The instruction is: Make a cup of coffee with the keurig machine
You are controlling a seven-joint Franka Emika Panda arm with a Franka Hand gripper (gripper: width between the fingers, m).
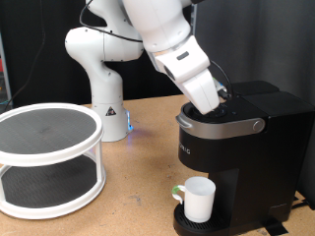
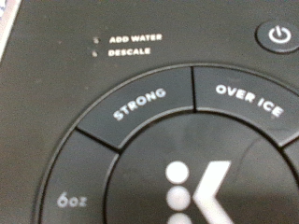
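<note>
White arm bent down onto the top of the black coffee machine.

Its gripper [image 1: 221,98] sits against the coffee machine [image 1: 241,147] lid at the exterior view's right; whether the fingers are spread or pressed together I cannot tell. A white cup [image 1: 198,200] stands on the drip base below. Up close: the STRONG button [image 2: 140,105], OVER ICE button [image 2: 249,91], and power button [image 2: 277,36].
</note>
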